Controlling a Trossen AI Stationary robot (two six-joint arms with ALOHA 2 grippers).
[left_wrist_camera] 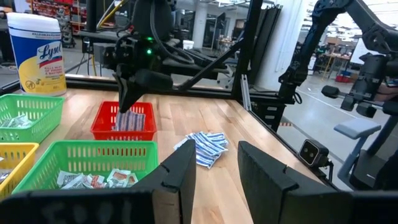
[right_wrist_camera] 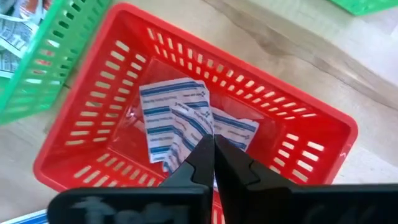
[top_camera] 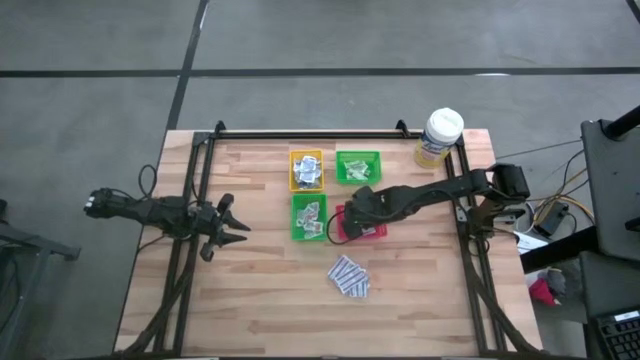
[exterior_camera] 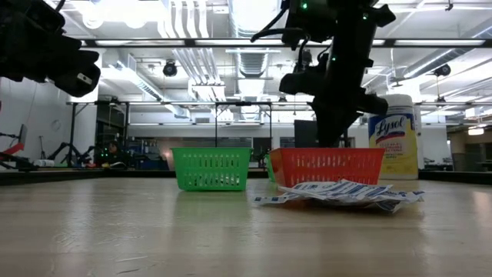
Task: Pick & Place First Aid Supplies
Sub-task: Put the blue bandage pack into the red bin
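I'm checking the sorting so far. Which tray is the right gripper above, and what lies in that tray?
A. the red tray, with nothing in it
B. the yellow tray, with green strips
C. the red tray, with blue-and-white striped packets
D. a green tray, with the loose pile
C: the right gripper, fingers shut, hangs over the red tray, where blue-and-white striped packets lie on its floor.

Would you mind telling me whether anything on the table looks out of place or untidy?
Only one thing: a loose heap of blue-and-white pads lies on the bare table near the red tray, overlapping at odd angles. The trays sit in a tidy cluster, and the yellow canister stands upright.
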